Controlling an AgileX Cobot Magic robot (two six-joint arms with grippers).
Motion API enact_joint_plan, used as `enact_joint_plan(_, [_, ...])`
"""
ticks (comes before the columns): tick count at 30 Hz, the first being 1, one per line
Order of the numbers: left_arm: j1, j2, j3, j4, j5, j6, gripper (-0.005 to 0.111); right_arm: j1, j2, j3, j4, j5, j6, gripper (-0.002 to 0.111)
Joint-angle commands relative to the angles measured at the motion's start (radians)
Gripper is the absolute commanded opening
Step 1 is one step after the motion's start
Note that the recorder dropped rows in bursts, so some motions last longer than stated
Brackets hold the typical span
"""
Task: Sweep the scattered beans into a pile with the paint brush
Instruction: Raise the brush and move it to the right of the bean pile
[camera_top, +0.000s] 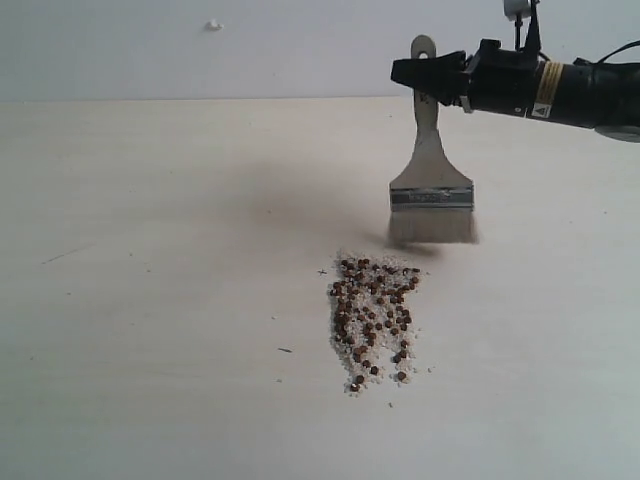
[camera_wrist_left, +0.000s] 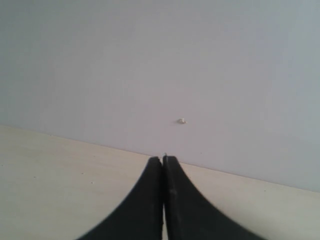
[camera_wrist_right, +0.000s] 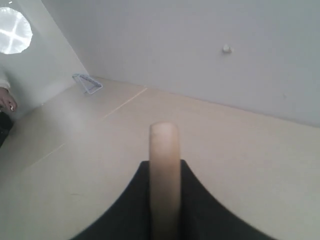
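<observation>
Exterior view: the right gripper (camera_top: 428, 75) is reaching in from the right side, and its jaws are clamping the upper part of the handle of the paint brush (camera_top: 431, 190), just below the hole at the handle's end. The brush is hanging upright with the silver ferrule and whitish bristles (camera_top: 431, 228) pointing down at the table (camera_top: 150, 300). The bristle tips are sitting at or just above the surface; whether they are touching it cannot be told, since the brush head is appearing slightly blurred. The beans (camera_top: 375, 320) are lying near the middle of the table in one elongated patch, dark reddish-brown and mixed with finer whitish grains, with a few stray specks around it. The bristles are standing just beyond the far edge of this patch, toward its right end, with a narrow strip of bare table between them.

Right wrist view: the pale handle end (camera_wrist_right: 164, 142) is projecting from between the black jaws.

Left wrist view: the left gripper (camera_wrist_left: 163, 165) is hovering over bare table, its jaws pressing together with nothing between them, and it is facing the pale wall (camera_wrist_left: 150, 60).
</observation>
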Motion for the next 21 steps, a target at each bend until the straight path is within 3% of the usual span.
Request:
enact_joint_plan(1, [0.001, -0.005, 0.004, -0.008, -0.001, 0.001, 0.000, -0.001, -0.070, 0.060, 0.039, -0.006, -0.066, 0.000])
enact_joint_plan(21, [0.001, -0.005, 0.004, -0.008, -0.001, 0.001, 0.000, -0.001, -0.425, 0.530, 0.180, -0.006, -0.405, 0.000])
